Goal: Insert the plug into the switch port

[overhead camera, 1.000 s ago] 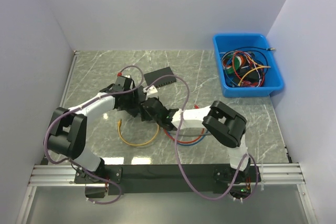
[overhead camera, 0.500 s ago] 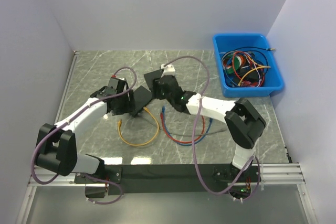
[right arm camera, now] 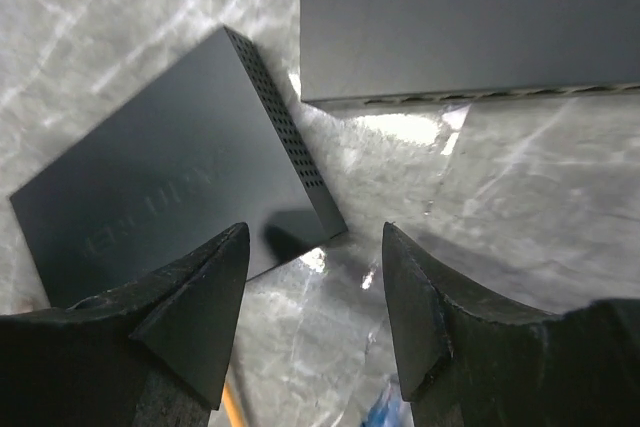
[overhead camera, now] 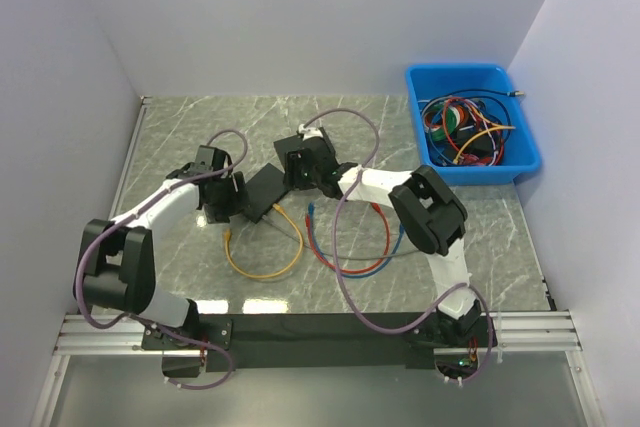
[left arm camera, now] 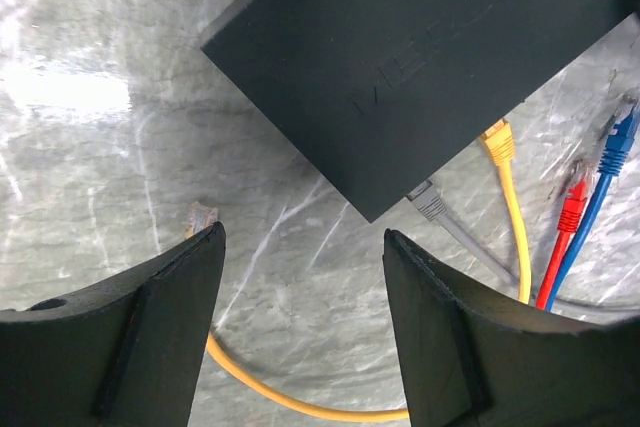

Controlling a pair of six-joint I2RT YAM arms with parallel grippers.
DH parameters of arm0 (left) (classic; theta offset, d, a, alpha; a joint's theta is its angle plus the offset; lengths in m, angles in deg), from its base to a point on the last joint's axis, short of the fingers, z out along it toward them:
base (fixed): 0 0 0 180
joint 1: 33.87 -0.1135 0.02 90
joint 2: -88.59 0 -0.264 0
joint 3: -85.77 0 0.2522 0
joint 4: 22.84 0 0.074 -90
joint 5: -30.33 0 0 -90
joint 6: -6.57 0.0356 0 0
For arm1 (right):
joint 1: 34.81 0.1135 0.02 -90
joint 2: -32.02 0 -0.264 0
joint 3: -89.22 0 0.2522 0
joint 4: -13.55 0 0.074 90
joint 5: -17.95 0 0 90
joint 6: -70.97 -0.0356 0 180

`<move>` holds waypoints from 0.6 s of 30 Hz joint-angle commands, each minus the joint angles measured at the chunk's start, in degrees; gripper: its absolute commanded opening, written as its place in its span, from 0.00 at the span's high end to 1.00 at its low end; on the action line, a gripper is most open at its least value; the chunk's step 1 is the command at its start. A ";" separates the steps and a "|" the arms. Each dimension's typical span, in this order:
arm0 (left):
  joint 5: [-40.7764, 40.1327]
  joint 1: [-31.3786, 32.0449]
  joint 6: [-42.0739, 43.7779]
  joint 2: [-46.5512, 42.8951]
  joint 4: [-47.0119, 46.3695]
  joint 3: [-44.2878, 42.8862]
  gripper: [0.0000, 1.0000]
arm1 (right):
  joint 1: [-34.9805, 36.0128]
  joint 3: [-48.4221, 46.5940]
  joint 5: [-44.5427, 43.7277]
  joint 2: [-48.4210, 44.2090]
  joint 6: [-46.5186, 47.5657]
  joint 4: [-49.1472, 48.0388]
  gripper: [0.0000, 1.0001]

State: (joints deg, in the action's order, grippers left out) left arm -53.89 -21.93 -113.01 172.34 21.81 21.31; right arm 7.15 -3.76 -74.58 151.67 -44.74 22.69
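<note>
Presently: left tool (left arm camera: 300, 247), right tool (right arm camera: 315, 237), both wide, empty. I plan to grip the loose yellow plug behind its head, square to the switch (left arm camera: 420, 57).

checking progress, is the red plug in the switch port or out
Out. The red plug lies loose on the table, apart from the switch.

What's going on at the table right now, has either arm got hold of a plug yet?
Not yet. Both hands are open and empty. The left hand hovers beside the black switch; the right hand hovers over a corner of it, next to a second dark box. The yellow plug and grey plug sit at the switch's edge; I cannot tell if either is seated. The red plug and blue plug lie loose.
</note>
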 commanded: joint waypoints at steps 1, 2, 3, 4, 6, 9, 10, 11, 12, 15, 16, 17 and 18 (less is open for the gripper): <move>3.18 -0.61 0.84 1.24 -1.10 -0.72 0.30 | -0.47 -3.57 2.35 1.89 -1.09 -1.18 0.37; 3.44 -0.69 1.02 1.77 -1.19 -1.07 0.30 | -0.38 -3.92 2.35 2.85 -1.44 -1.18 0.37; 3.62 -0.96 1.02 2.47 -1.10 -1.24 0.30 | -0.38 -3.92 3.48 3.30 -1.44 -1.27 0.37; 3.36 -1.22 1.02 3.95 -1.10 -1.51 0.31 | -0.47 -3.75 3.93 3.48 -1.79 -1.61 0.37; 3.10 -1.48 1.11 5.46 -0.66 -2.21 0.31 | -0.47 -2.79 4.80 3.65 -2.41 -2.93 0.37; 2.74 -2.62 0.93 7.57 -0.57 -3.18 0.31 | -0.29 -1.73 5.69 3.66 -2.59 -3.64 0.39; 2.83 -3.06 0.84 8.62 -0.66 -3.35 0.31 | -0.12 -1.47 6.56 3.39 -2.76 -3.73 0.40; 3.01 -3.94 0.84 8.98 -0.66 -3.53 0.32 | 0.49 -1.03 6.57 3.22 -2.94 -3.99 0.41; 3.36 -4.47 0.84 9.41 -0.66 -3.79 0.32 | 0.93 0.37 6.57 2.52 -3.11 -4.25 0.41; 3.53 -6.23 0.84 10.21 -0.75 -3.88 0.32 | 3.65 2.66 6.57 1.11 -4.07 -5.22 0.41; 3.71 -6.93 0.84 10.21 -0.75 -3.88 0.33 | 4.53 2.93 6.39 0.93 -4.25 -5.22 0.41; 3.80 -7.28 0.84 10.12 -0.92 -3.88 0.33 | 5.32 3.19 6.30 0.76 -4.43 -5.31 0.41; 3.89 -7.55 0.84 10.12 -0.92 -3.88 0.33 | 7.59 3.46 5.87 0.75 -4.52 -5.13 0.41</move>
State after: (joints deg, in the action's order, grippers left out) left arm -47.37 -28.18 -112.80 181.25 23.04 18.29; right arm 8.44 -2.36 -71.60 154.30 -47.80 16.44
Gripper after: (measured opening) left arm 0.677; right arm 0.593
